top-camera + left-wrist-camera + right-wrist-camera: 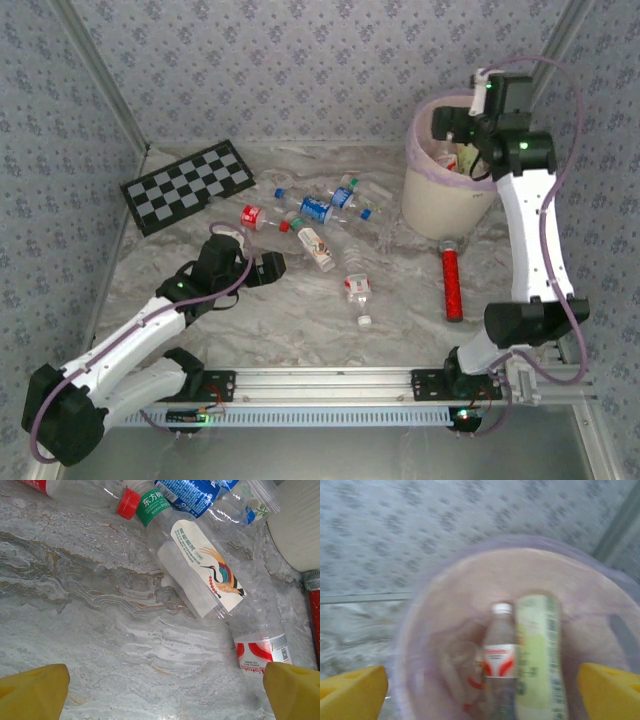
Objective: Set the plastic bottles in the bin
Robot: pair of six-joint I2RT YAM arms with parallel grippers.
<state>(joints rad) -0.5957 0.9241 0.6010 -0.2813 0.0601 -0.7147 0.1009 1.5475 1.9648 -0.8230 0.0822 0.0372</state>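
**Desk:** Where are the clear plastic bottles [322, 215]?

**Photographer:** Most lie strewn on the grey marbled table [300, 325], left of the round cream bin [435, 200] with its pink liner. At least three more sit inside it, a red-and-white labelled bottle [499, 660], a clear bottle with red marks and a pale-green bottle [536, 655], all blurred.

**Desk:** The grippers?

**Photographer:** The right gripper [482, 680] hangs over the bin's mouth, yellow fingers spread wide and holding nothing. From above, its arm hides part of the opening. The left gripper [165, 680] is low over the table, equally spread, near a crane-labelled bottle [205, 565] whose neighbours are cut off. A red cylinder [453, 283] lies to the right, and a checkered board [190, 185] far left.
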